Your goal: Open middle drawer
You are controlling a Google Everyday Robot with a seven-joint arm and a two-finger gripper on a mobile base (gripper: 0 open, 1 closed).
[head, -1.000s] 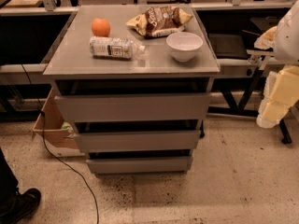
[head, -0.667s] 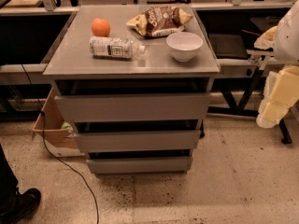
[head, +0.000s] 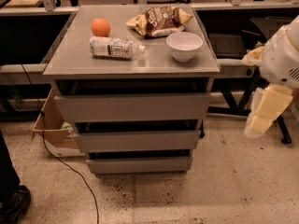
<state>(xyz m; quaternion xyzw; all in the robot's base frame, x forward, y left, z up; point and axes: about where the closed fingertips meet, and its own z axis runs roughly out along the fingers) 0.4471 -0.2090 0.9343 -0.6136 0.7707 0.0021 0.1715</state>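
Note:
The grey cabinet (head: 56,66) has three handle-less drawer fronts stacked under its top. The middle drawer (head: 138,140) is the medium-height front between the taller top front (head: 133,107) and the slim bottom front (head: 140,164). A dark gap runs above it and none of its interior shows. My gripper (head: 262,113) hangs at the right edge of the view, cream-coloured below the white arm (head: 280,59). It is well to the right of the cabinet, higher than the cabinet top, and touches nothing.
On the cabinet top lie an orange (head: 100,27), a plastic bottle on its side (head: 114,47), a white bowl (head: 184,45) and a chip bag (head: 159,20). A cardboard box (head: 51,125) and a black cable (head: 70,169) are on the floor at left. A shoe (head: 14,206) shows at bottom left.

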